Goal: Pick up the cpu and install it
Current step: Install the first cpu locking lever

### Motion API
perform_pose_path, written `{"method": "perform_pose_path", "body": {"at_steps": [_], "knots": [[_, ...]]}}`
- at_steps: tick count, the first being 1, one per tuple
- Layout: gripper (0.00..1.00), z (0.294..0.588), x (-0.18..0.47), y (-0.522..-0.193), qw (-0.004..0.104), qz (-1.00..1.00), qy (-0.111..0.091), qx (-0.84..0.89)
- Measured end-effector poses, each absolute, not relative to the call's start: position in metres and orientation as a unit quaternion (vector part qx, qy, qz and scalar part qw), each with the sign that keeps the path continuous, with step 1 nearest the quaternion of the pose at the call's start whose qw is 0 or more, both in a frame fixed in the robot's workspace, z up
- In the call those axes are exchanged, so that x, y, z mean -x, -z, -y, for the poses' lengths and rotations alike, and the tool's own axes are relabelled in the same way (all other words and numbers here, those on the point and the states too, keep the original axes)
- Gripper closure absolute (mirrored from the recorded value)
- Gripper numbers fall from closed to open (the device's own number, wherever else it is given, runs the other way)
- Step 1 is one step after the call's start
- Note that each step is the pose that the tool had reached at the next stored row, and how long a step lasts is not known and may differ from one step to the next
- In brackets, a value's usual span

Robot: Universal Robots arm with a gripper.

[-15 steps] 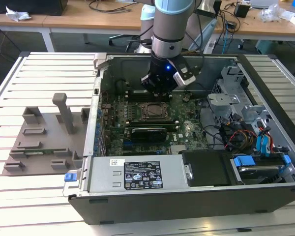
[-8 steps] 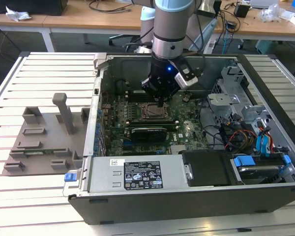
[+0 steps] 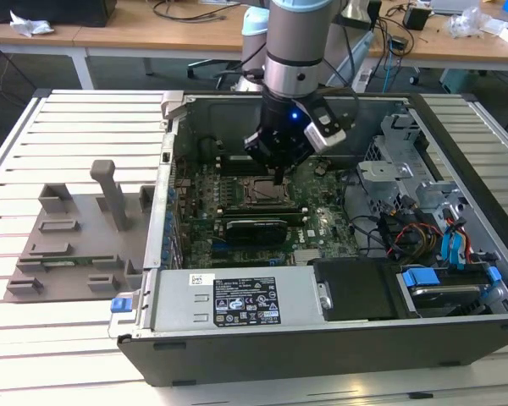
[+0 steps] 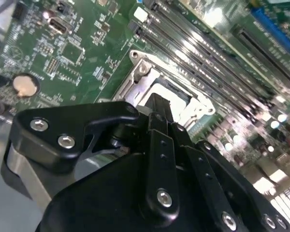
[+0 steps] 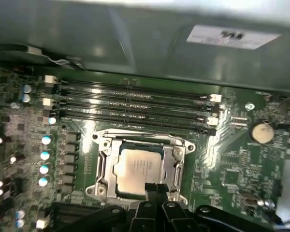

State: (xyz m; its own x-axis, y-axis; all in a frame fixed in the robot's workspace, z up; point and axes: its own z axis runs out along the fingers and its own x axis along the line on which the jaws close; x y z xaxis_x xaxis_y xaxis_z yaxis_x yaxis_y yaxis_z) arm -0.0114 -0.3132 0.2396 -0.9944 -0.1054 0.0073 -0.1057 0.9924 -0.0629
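Inside the socket frame [image 5: 140, 166] on the motherboard [image 5: 232, 164] sits the cpu [image 5: 139, 168], seen in the first wrist view: silvery top plate up, flat, square to the frame's opening, metal edges of the frame around all four sides. Judgement: chip is already placed in its seat; whether it is fully seated I cannot tell.

Gripper [image 5: 152, 189] is at the chip's near edge in the first wrist view, the fingertips [image 5: 150, 187] drawn together into a single dark block with no gap visible between them and nothing held. They appear to touch or hang just above the rim of the chip; contact itself cannot be confirmed. In the second wrist view the gripper [image 4: 157, 104] points down at the socket frame [image 4: 150, 79], finger column narrow, tip over the frame's opening.

Key relation: chip lies directly beneath and slightly ahead of the tool tip, toward the memory slots [image 5: 135, 104]. Tool axis is close to vertical over the socket in the exterior view, where the gripper [image 3: 279, 179] hangs just above the socket frame [image 3: 267, 193].

Surroundings: long black expansion card [image 3: 256, 227] just beside the socket; coin cell [image 5: 262, 131] well apart; all within the open computer case [image 3: 237, 355] on a slatted table [image 3: 76, 127].
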Motion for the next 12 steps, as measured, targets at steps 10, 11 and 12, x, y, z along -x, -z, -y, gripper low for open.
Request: {"method": "perform_pose_path", "body": {"at_steps": [10, 11, 12], "knots": [[0.89, 0.313, 0.011, -0.284, 0.002, 0.998, -0.031, -0.053], [0.89, 0.313, 0.011, -0.284, 0.002, 0.998, -0.031, -0.053], [0.89, 0.313, 0.011, -0.284, 0.002, 0.998, -0.031, -0.053]]}}
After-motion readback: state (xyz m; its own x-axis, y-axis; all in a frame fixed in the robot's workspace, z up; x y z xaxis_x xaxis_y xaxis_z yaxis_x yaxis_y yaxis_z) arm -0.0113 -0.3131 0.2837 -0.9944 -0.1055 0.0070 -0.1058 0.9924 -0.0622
